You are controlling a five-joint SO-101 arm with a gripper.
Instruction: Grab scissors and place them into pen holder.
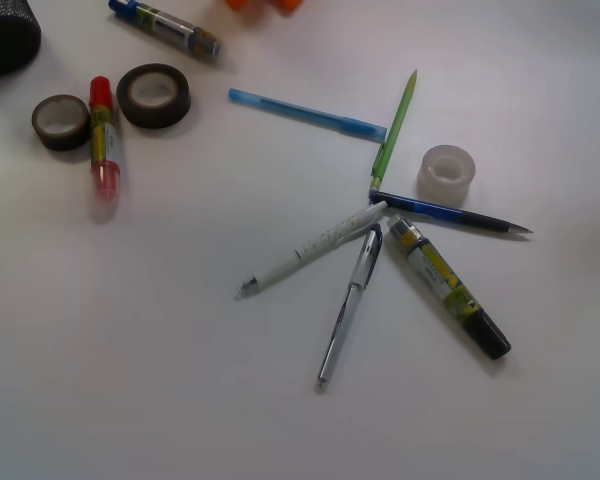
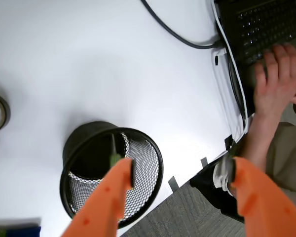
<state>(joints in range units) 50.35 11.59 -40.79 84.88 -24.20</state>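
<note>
Several pens [image 1: 311, 247] and markers [image 1: 448, 287] lie scattered mid-frame in the front view, tape rolls [image 1: 153, 95] upper left, pen holder [image 1: 7, 35] at the corner. The wrist view shows the gripper [image 2: 180, 173], jaws apart, above the holder; a green sliver inside is probably the scissors [image 2: 114, 157]. A hand [image 2: 281, 81] types upper right.

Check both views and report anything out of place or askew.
Nothing is spilled or damaged. The pen holder stands upright below the open gripper, with a green sliver inside, too small to identify. The green pen, dark blue pen and white pen lie untidily, ends meeting near the clear tape roll.
</note>
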